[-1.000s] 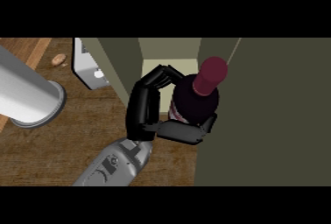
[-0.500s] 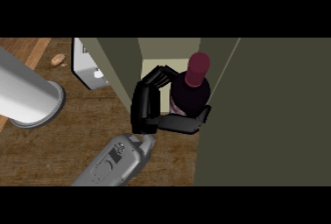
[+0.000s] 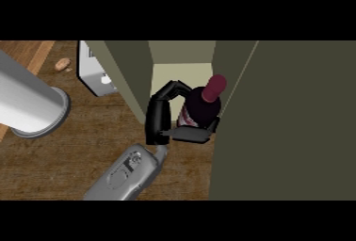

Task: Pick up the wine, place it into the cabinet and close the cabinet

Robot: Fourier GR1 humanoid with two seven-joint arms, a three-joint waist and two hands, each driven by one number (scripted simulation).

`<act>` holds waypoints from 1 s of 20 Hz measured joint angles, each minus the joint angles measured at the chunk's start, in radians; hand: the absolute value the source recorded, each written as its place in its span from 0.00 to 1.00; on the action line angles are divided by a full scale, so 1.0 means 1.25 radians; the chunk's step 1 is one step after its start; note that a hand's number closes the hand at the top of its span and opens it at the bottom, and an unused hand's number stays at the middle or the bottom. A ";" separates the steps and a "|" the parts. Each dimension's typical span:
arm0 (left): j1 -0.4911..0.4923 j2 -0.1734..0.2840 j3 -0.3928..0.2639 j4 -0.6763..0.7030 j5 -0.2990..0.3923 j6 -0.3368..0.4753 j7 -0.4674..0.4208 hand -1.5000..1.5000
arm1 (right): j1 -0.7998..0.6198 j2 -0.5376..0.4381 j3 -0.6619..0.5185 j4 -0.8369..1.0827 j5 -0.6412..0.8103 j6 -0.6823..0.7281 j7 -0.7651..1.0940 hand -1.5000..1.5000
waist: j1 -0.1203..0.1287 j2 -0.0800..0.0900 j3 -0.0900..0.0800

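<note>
The wine bottle is dark with a maroon cap and stands upright in the cabinet's opening, between the cabinet's left wall and the open door. My left hand is shut on the bottle. Its fingers run up the bottle's left side and curl round the far side. Its thumb crosses the near side low down. The hand hides the bottle's lower body. My right hand shows nowhere.
A tall grey cylinder stands on the wooden counter at the left. A light grey boxy object leans by the cabinet's left wall, and a small tan item lies to the left of it. The olive door fills the right side.
The hand has carried the bottle left, off the door's edge, and deeper into the cabinet opening. The bottle looks smaller and lower now.
</note>
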 measured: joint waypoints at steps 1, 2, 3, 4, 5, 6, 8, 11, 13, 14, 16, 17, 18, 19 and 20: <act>-0.006 0.000 0.006 0.007 -0.001 -0.003 0.000 1.00 | 0.004 0.000 -0.004 0.002 0.001 0.003 -0.008 0.00 | 0.001 0.000 0.000; -0.012 0.002 0.023 0.023 0.001 -0.018 -0.009 1.00 | 0.014 -0.004 -0.008 0.001 -0.001 0.011 -0.014 0.00 | 0.001 0.000 0.000; -0.011 0.004 0.035 0.032 -0.002 -0.027 -0.020 1.00 | 0.015 -0.007 -0.009 0.000 -0.002 0.014 -0.013 0.00 | 0.001 0.000 0.000; -0.007 0.010 0.042 0.031 -0.006 -0.035 -0.022 1.00 | 0.015 -0.006 -0.008 -0.002 -0.003 0.011 -0.008 0.00 | 0.002 -0.001 0.000; -0.006 0.008 0.047 0.040 -0.002 -0.036 -0.034 1.00 | 0.011 -0.004 -0.001 -0.003 -0.002 0.006 -0.002 0.00 | 0.002 -0.001 0.000; -0.010 0.006 0.054 0.044 -0.005 -0.035 -0.034 1.00 | 0.007 -0.006 -0.003 -0.003 -0.001 0.005 0.000 0.00 | 0.003 -0.001 0.000; -0.015 0.004 0.072 0.057 0.000 -0.042 -0.045 1.00 | 0.024 -0.003 0.000 -0.005 -0.001 0.010 -0.011 0.00 | 0.003 -0.001 0.000; -0.017 0.004 0.110 0.084 0.009 -0.073 -0.068 1.00 | 0.018 -0.003 0.002 -0.005 0.000 0.006 -0.005 0.00 | 0.003 0.000 0.000; -0.035 0.003 0.116 0.109 0.026 -0.069 -0.077 1.00 | 0.029 -0.006 -0.007 -0.004 -0.001 0.016 -0.019 0.00 | 0.001 0.000 0.000; -0.037 0.003 0.125 0.115 0.025 -0.076 -0.076 1.00 | 0.031 0.000 0.000 -0.003 0.000 0.013 -0.024 0.00 | 0.002 0.000 0.000; -0.059 0.002 0.135 0.149 0.034 -0.081 -0.079 1.00 | 0.032 -0.005 -0.022 0.001 -0.005 0.020 -0.031 0.00 | 0.001 0.000 0.000; -0.066 0.002 0.145 0.162 0.036 -0.091 -0.082 1.00 | 0.038 0.000 -0.017 0.002 -0.005 0.019 -0.034 0.00 | 0.001 0.000 0.000; -0.072 0.002 0.157 0.173 0.038 -0.104 -0.083 1.00 | 0.038 0.000 -0.018 0.002 -0.005 0.019 -0.035 0.00 | 0.001 0.000 0.000; -0.088 0.003 0.171 0.195 0.040 -0.118 -0.085 1.00 | 0.026 0.002 -0.015 0.003 -0.004 0.012 -0.027 0.00 | 0.001 0.000 0.000; -0.097 0.007 0.179 0.197 0.041 -0.128 -0.074 1.00 | 0.027 0.001 -0.018 0.003 -0.005 0.014 -0.029 0.00 | 0.002 0.000 0.000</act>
